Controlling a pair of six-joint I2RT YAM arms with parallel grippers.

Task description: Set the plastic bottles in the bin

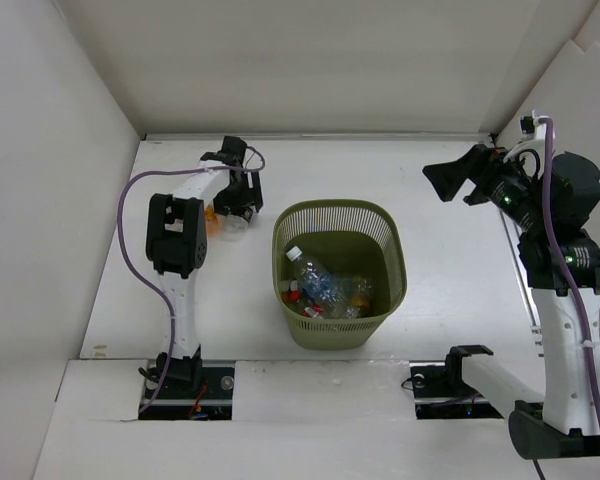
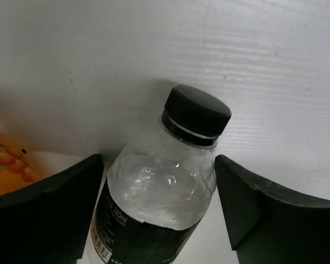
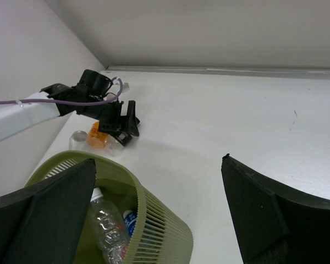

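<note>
The olive-green mesh bin (image 1: 385,262) stands mid-table and holds several plastic bottles (image 1: 320,285). My left gripper (image 1: 237,210) is down on the table left of the bin. In the left wrist view it (image 2: 159,165) is open, and its fingers (image 2: 55,203) straddle a lying clear bottle with a black cap and black label (image 2: 159,192). An orange-labelled bottle (image 2: 5,165) lies just left of it. My right gripper (image 1: 450,180) is raised at the right, open and empty. The right wrist view shows it (image 3: 159,159) to the right of the bin (image 3: 154,220).
White walls close the table at the back and both sides. In the right wrist view a small clear bottle (image 3: 77,140) and the orange one (image 3: 96,137) lie by the left gripper (image 3: 118,124) near the left wall. A purple cable (image 1: 130,210) loops off the left arm.
</note>
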